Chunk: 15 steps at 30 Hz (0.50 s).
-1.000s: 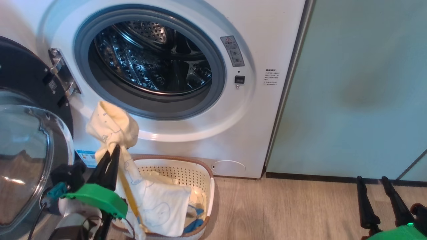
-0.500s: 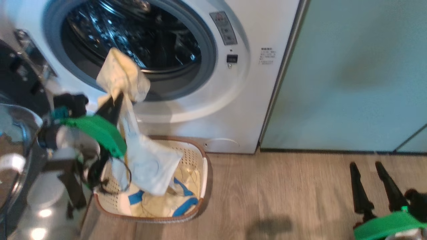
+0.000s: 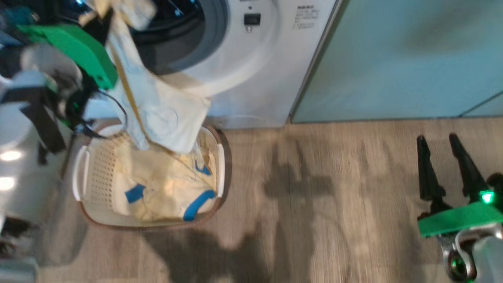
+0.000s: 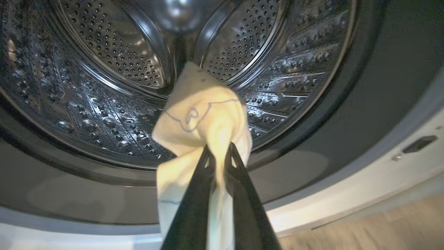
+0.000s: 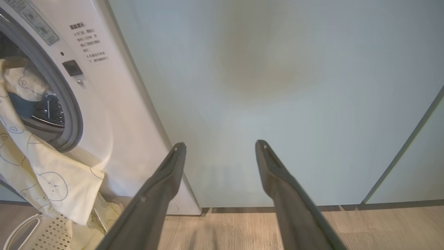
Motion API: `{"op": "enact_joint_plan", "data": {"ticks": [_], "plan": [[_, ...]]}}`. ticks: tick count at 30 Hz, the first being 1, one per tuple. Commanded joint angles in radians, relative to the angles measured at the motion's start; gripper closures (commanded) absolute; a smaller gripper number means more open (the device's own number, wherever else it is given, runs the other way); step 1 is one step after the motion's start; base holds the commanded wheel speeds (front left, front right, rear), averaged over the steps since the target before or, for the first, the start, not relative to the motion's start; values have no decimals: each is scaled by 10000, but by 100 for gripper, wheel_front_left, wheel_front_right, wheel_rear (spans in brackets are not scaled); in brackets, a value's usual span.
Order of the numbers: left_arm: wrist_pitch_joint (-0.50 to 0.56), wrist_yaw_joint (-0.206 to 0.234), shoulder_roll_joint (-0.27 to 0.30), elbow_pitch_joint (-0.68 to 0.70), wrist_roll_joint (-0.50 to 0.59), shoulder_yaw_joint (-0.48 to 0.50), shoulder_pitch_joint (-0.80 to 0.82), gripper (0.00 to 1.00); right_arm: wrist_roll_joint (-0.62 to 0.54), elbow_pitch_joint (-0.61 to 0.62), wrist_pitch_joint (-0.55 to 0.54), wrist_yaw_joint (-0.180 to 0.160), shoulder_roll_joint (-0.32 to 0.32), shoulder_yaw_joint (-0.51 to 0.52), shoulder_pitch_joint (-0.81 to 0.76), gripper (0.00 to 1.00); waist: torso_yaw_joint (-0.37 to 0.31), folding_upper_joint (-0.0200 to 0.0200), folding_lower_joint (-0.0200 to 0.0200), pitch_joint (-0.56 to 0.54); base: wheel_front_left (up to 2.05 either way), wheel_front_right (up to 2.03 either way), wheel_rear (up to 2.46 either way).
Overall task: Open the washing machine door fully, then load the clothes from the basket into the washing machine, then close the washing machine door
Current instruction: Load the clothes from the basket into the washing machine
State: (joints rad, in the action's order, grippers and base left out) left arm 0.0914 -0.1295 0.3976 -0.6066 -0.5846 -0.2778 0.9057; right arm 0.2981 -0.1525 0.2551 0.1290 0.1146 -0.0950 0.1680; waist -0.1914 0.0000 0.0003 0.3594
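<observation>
My left arm is raised, left gripper pointed at the washing machine opening, fingers pinched tight on a pale yellow garment just in front of the steel drum. The garment's loose end hangs over the basket on the floor. More yellow clothes with blue trim lie inside. Right gripper sits low, well apart, fingers spread and empty, facing the teal cabinet.
</observation>
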Motion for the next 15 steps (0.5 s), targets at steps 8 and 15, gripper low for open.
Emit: {"op": "enact_joint_plan", "data": {"ticks": [8, 15], "plan": [[240, -10, 995, -915, -348, -470, 2589, 100, 99, 391, 67, 17, -142, -242, 904, 0, -589, 0, -3, 1682, 0, 0, 0], [425, -11, 1293, -2054, -426, -810, 4000, 100, 139, 429, 67, 17, -218, -377, 1419, 0, -813, 0, -3, 2488, 0, 0, 0]]}}
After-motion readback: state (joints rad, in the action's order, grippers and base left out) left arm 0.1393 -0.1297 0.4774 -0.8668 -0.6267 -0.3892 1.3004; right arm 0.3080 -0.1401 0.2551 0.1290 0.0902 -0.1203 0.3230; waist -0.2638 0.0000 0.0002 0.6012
